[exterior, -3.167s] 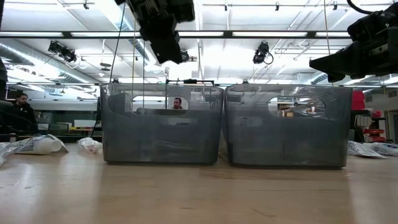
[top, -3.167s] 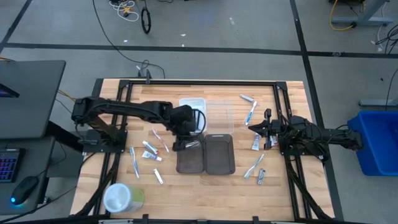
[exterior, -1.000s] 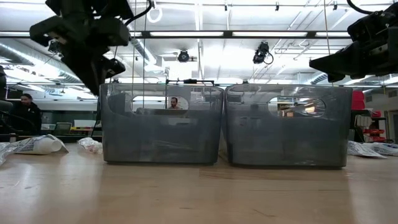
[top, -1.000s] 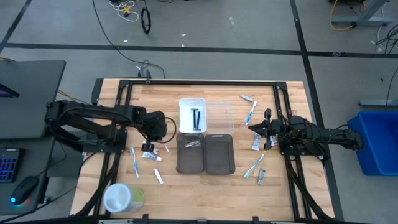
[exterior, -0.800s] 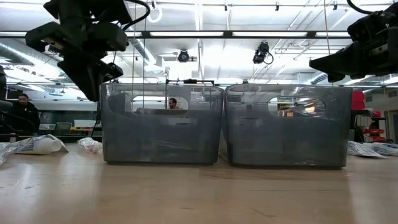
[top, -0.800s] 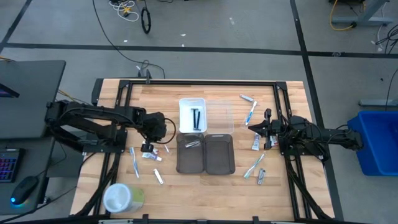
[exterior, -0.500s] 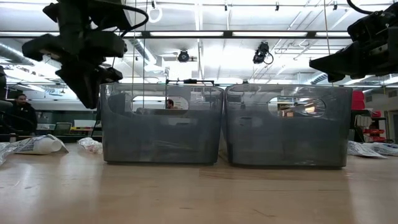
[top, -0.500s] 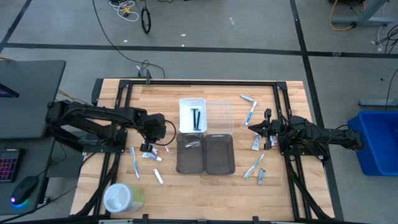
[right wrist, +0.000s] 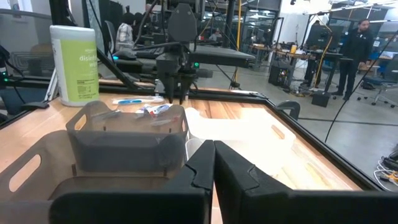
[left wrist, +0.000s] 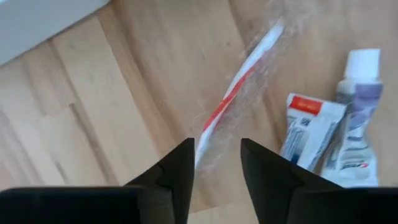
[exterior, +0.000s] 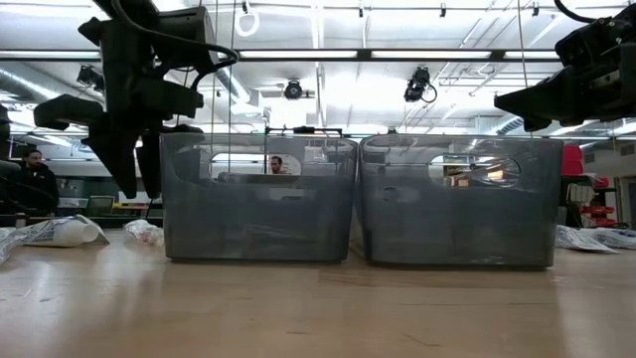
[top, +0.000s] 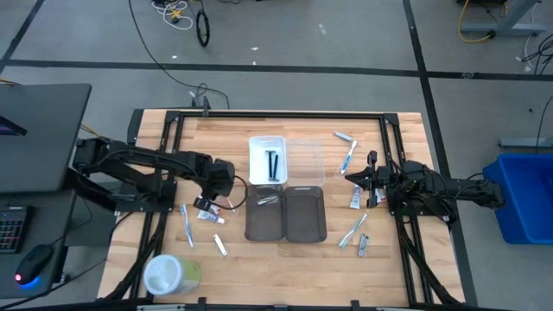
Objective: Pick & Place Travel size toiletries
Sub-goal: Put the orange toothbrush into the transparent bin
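With the left gripper (left wrist: 216, 163) parted over the red-striped toothbrush (left wrist: 235, 99), you should pinch its stiff, light handle mid-length, since it looks slippery and rolls easily.

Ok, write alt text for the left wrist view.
The left gripper, fingers apart, hangs over a red-and-white toothbrush lying diagonally on the wooden table. Two small toothpaste tubes lie beside it.
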